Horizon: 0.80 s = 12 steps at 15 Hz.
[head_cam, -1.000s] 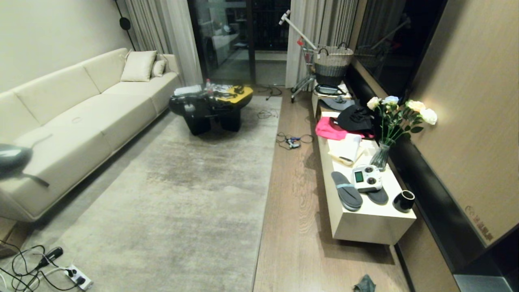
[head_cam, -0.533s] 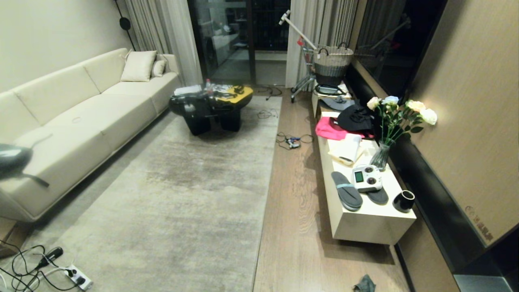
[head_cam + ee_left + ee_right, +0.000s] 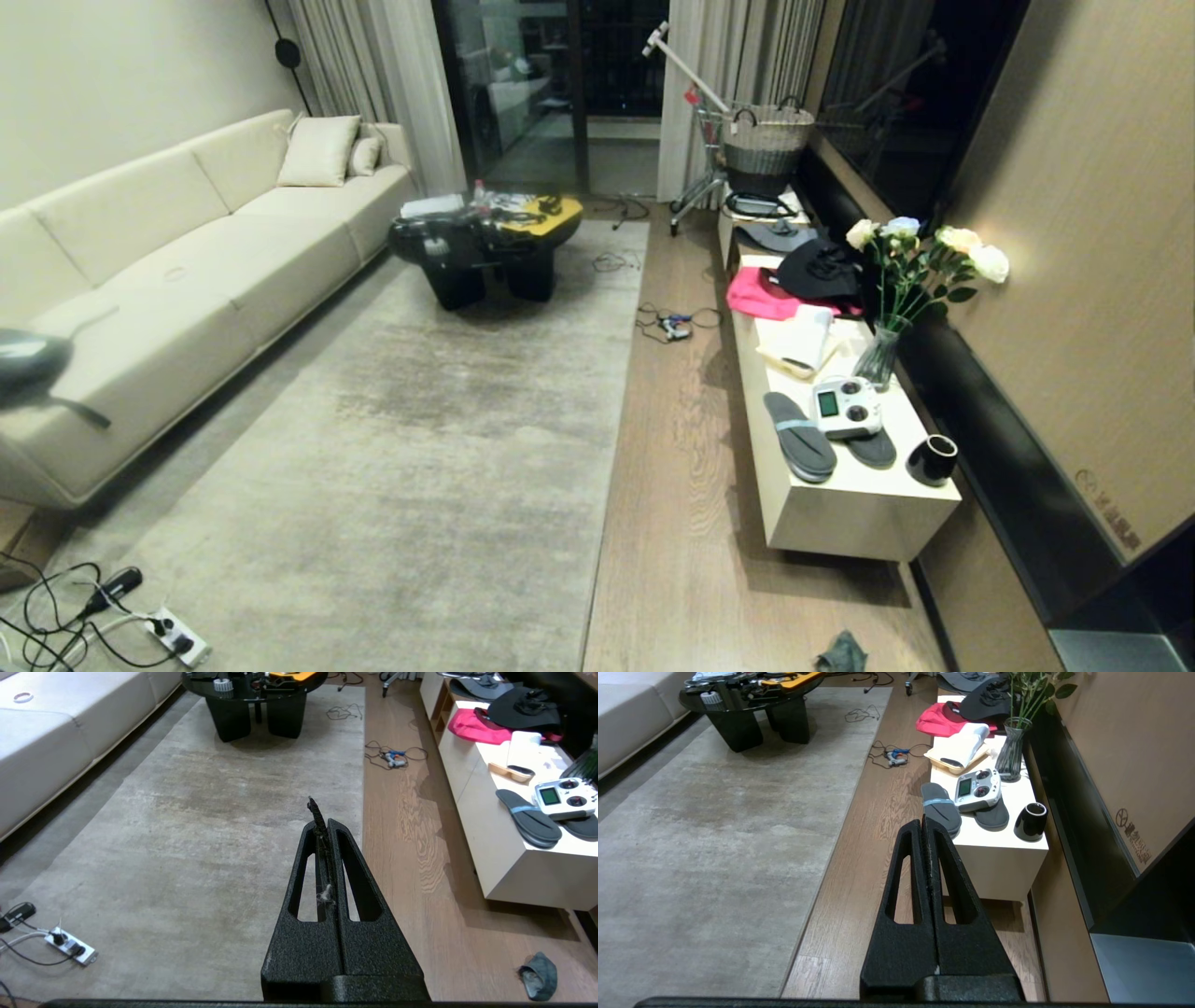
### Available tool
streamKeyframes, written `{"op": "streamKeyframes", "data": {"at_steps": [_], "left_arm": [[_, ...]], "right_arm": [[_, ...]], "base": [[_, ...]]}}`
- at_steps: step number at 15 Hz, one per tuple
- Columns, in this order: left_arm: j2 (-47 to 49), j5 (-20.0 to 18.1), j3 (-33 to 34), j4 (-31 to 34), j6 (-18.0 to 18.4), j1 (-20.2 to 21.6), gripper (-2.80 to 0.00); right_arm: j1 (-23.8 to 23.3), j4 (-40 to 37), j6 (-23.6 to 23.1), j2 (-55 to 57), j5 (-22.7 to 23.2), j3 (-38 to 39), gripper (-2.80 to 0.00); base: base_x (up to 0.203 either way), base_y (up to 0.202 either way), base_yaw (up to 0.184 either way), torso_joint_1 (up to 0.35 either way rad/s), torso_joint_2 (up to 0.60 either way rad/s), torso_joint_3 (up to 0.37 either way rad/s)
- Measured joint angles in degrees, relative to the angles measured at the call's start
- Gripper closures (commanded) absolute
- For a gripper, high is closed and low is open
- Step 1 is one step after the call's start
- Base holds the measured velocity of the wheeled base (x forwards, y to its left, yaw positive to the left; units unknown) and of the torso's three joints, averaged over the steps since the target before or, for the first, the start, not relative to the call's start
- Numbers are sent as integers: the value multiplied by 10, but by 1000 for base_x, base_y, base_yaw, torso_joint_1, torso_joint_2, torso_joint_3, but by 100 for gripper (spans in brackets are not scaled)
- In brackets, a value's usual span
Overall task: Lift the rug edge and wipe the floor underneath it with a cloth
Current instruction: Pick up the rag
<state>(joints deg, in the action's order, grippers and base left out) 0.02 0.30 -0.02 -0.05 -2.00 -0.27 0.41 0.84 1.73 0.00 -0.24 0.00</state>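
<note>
Nothing is starting yet: the rug (image 3: 411, 448) is lying flat on the wood floor (image 3: 681, 485), the cloth (image 3: 840, 651) is sitting untouched, and the left gripper (image 3: 324, 823) and right gripper (image 3: 923, 823) are hanging pressed together, empty.

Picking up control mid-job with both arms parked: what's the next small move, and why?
Probably bring the right gripper down toward the cloth. It lies crumpled on the floor near the cabinet, untouched. Both grippers are shut and empty, left gripper included, and the rug lies flat.
</note>
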Motion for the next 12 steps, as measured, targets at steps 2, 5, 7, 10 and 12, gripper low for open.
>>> {"op": "streamKeyframes", "data": {"at_steps": [2, 5, 7, 10, 12], "left_arm": [[0, 0, 0, 0, 0, 0, 0], [0, 0, 0, 0, 0, 0, 0], [0, 0, 0, 0, 0, 0, 0], [0, 0, 0, 0, 0, 0, 0], [0, 0, 0, 0, 0, 0, 0]], "right_arm": [[0, 0, 0, 0, 0, 0, 0], [0, 0, 0, 0, 0, 0, 0], [0, 0, 0, 0, 0, 0, 0], [0, 0, 0, 0, 0, 0, 0], [0, 0, 0, 0, 0, 0, 0]], "base": [[0, 0, 0, -128, 319, 178], [0, 0, 0, -129, 316, 174], [0, 0, 0, -126, 313, 185], [0, 0, 0, -140, 331, 199], [0, 0, 0, -137, 355, 204]]}}
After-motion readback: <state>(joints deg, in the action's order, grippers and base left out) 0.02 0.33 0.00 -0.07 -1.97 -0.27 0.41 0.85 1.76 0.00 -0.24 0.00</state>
